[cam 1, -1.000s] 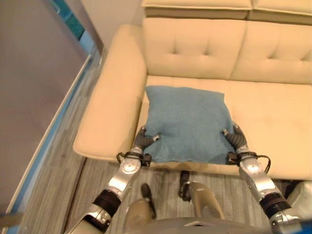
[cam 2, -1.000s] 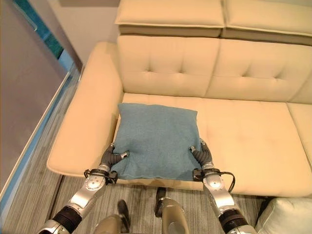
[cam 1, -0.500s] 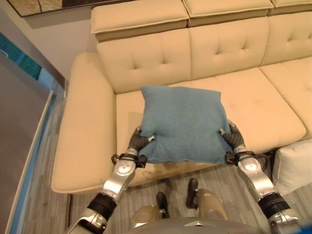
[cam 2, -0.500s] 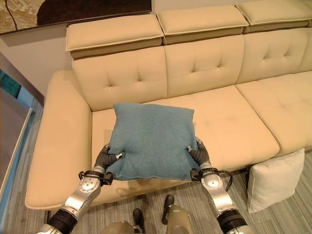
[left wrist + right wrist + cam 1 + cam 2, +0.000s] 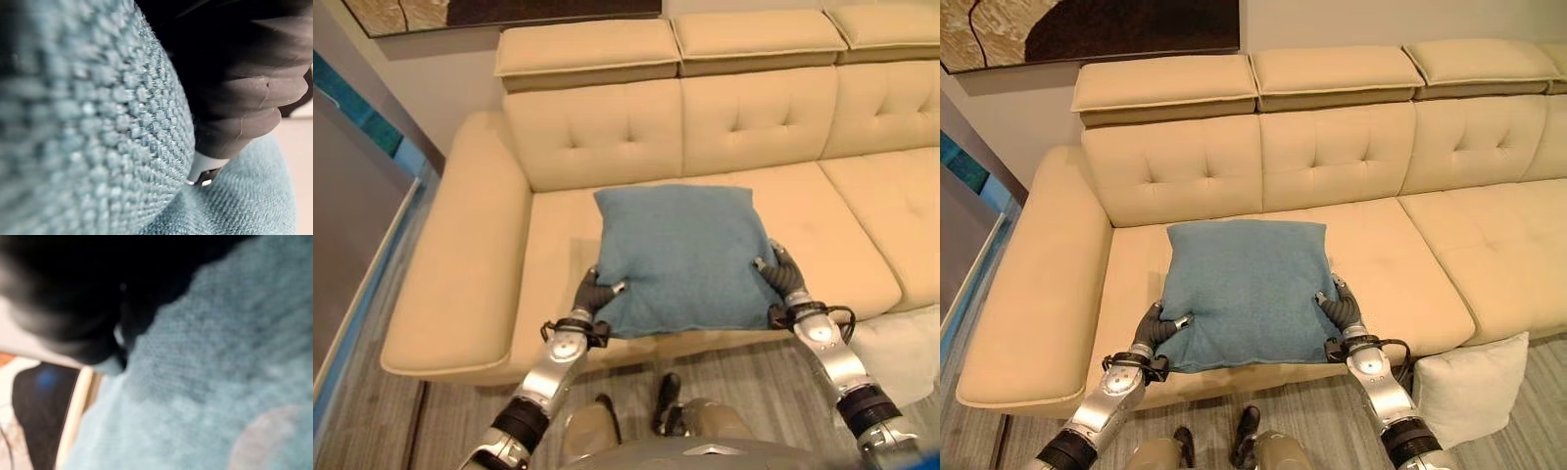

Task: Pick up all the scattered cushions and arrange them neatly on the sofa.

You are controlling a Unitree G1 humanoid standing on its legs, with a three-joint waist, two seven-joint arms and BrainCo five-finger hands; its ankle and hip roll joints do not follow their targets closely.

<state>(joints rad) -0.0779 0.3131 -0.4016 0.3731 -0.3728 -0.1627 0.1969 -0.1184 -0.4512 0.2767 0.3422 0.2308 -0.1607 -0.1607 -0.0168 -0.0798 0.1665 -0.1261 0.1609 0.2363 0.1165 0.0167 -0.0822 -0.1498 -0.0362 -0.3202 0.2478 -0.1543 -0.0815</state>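
Observation:
A blue cushion [image 5: 1242, 290] is held up over the front of the cream sofa's [image 5: 1400, 255] leftmost seat. My left hand [image 5: 1156, 328] pinches its lower left corner and my right hand [image 5: 1340, 306] pinches its lower right edge, thumbs on top of the cloth. The blue weave [image 5: 88, 127] bulges against my left hand's dark cover [image 5: 234, 88] in the left wrist view, and the same cloth [image 5: 205, 372] lies under my right hand in the right wrist view. A white cushion [image 5: 1469, 382] leans on the floor against the sofa's front, to my right.
The sofa has a wide left armrest [image 5: 1028, 294], tufted backrests [image 5: 1332, 152] and raised headrests [image 5: 1165, 83]. A framed picture [image 5: 1087, 29] hangs on the wall behind. Striped grey carpet [image 5: 969, 431] lies in front, with a glass panel [image 5: 352, 225] at the left.
The camera has swung, so the sofa's seats and back sit differently in the picture. Both hands still hold the blue cushion over the left seat, with the same grip.

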